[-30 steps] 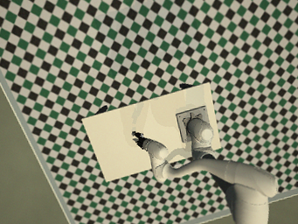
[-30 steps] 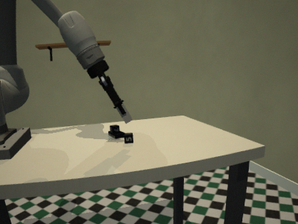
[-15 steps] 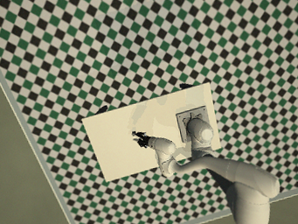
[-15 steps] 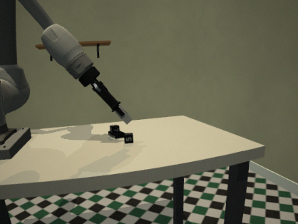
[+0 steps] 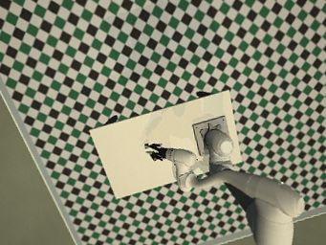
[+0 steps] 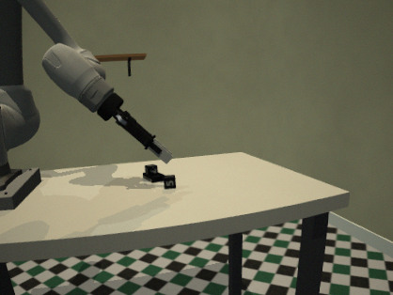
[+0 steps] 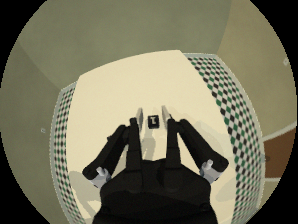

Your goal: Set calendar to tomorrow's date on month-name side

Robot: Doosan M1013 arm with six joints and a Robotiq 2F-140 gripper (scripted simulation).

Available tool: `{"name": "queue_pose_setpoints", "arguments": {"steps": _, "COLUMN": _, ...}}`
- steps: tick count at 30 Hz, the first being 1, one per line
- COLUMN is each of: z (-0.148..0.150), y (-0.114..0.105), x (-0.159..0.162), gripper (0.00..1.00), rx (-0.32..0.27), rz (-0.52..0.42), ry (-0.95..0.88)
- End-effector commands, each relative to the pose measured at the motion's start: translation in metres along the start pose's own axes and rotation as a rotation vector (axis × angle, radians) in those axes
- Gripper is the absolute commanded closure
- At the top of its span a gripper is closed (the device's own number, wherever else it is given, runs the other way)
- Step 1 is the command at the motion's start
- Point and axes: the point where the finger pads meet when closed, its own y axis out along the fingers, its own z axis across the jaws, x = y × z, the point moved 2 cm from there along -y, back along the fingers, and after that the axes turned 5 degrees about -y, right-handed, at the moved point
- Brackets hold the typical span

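A small dark tray [image 6: 151, 177] lies on the cream table [image 6: 188, 197], with one dark cube [image 6: 150, 169] on it. A second dark cube [image 6: 170, 182], showing a white 5, stands on the table just right of the tray, outside it. My gripper [image 6: 164, 154] hangs tilted in the air above and slightly left of both, touching neither. Its fingers stand partly apart with a gap between the pads and nothing between them. In the wrist view a dark cube [image 7: 152, 121] shows on the table beyond the fingertips, narrower than the gap. From above, my gripper [image 5: 152, 151] covers the calendar.
The arm's base plate [image 6: 14, 185] stands at the table's left end. A wooden wall shelf [image 6: 119, 57] hangs behind the arm. The table's right edge [image 6: 329, 193] drops to the chequered floor.
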Motion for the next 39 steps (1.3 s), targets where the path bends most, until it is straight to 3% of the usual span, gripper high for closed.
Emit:
{"name": "queue_pose_setpoints", "arguments": {"steps": 1, "z": 0.000, "y": 0.000, "x": 0.000, "gripper": 0.71, "rx": 0.000, "rz": 0.000, "ry": 0.000}}
{"name": "queue_pose_setpoints", "arguments": {"steps": 26, "z": -0.001, "y": 0.010, "x": 0.010, "gripper": 0.71, "rx": 0.000, "rz": 0.000, "ry": 0.000}}
{"name": "queue_pose_setpoints", "arguments": {"steps": 39, "z": -0.002, "y": 0.027, "x": 0.027, "gripper": 0.71, "rx": 0.000, "rz": 0.000, "ry": 0.000}}
